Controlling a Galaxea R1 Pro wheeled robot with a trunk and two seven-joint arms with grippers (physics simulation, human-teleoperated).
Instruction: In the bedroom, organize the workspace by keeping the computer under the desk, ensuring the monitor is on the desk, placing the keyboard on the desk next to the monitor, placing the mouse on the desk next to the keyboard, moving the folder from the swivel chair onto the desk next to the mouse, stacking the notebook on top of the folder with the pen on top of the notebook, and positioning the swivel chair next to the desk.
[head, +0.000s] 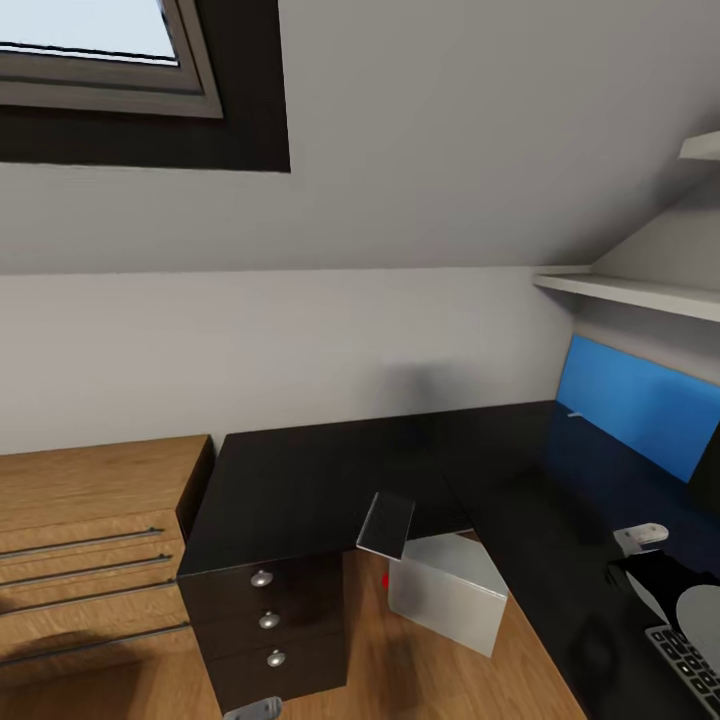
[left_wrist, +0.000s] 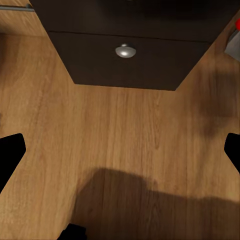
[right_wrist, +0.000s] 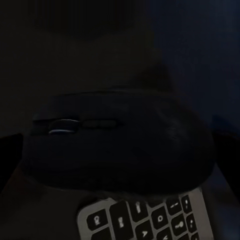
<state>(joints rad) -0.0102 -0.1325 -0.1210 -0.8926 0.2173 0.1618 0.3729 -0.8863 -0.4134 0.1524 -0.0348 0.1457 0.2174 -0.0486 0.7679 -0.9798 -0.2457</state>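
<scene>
Your right gripper (head: 655, 580) sits low over the desk (head: 330, 480) at its right end, and in the right wrist view the mouse (right_wrist: 120, 145) lies close between the fingers with the keyboard (right_wrist: 150, 217) just beside it, perhaps partly under it; the view is too dark for you to tell whether the jaws are pinching the mouse or merely standing around it. If you let go here, the mouse may land on the keys instead of beside them, so check the gap first. Your left gripper (left_wrist: 120, 150) hangs spread above the wood floor before the dark drawer unit (left_wrist: 125, 55), holding nothing. The computer (head: 445, 590) juts out under the desk, and a grey notebook (head: 386, 523) overhangs the desk edge above it; a careless swing could knock it off.
</scene>
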